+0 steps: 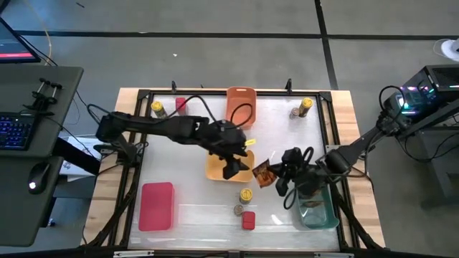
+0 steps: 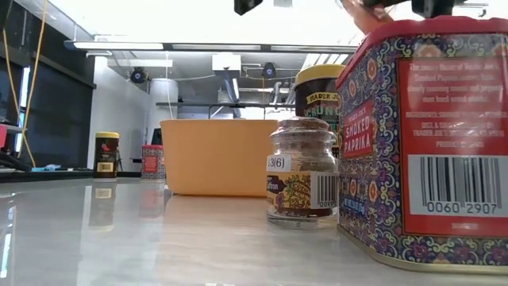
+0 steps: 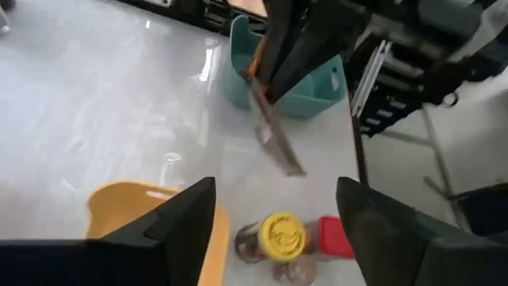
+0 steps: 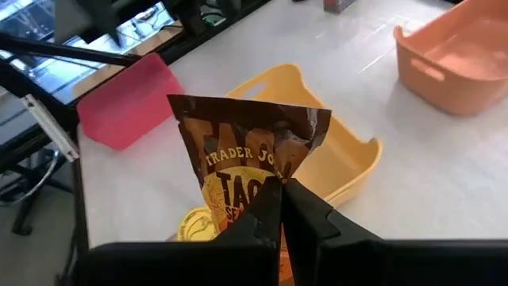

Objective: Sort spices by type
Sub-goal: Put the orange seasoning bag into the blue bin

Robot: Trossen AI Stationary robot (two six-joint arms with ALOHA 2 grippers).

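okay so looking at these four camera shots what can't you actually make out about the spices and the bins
- Yellow bin: its inside is covered in the high view by the left gripper.
- Teal bin: its contents are blurred in the high view and partly under the right arm.
- Taco packet: its lower print is hidden in the right wrist view by the right gripper.
- Paprika tin: cut off by the low view's right edge.

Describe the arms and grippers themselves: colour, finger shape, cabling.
Both arms are dark, nearly black, jointed links. The left gripper has two broad, flat dark fingers; the right gripper has dark angular fingers. Black cables loop along both arms. A small yellow tag is visible on the left gripper.
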